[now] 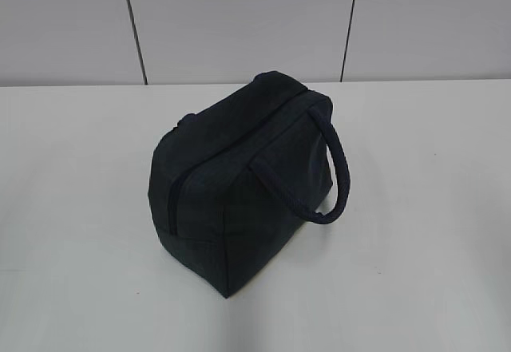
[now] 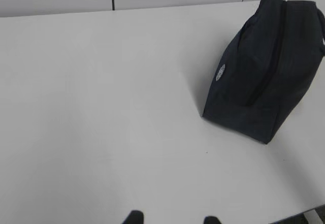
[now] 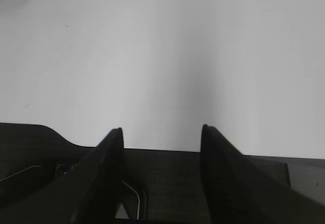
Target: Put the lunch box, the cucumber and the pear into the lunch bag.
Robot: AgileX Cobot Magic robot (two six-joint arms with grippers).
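Navy fabric lunch bag (image 1: 239, 180) is seen at the centre of the exterior view, standing on the white tabletop (image 1: 80, 232), zipper drawn shut along its top. Its long axis runs from lower left to upper right of that frame; the loop handle (image 1: 331, 168) hangs on the right side. Lunch box, cucumber and pear are not seen in any view.

Left gripper (image 2: 170, 218): only two fingertips at the bottom edge, apart, nothing between them. Right gripper (image 3: 161, 148): fingers apart over bare tabletop, empty.

Risk, as judged: with the zipper closed nothing can be loaded, and a one-sided pull could drag or tip the soft bag.
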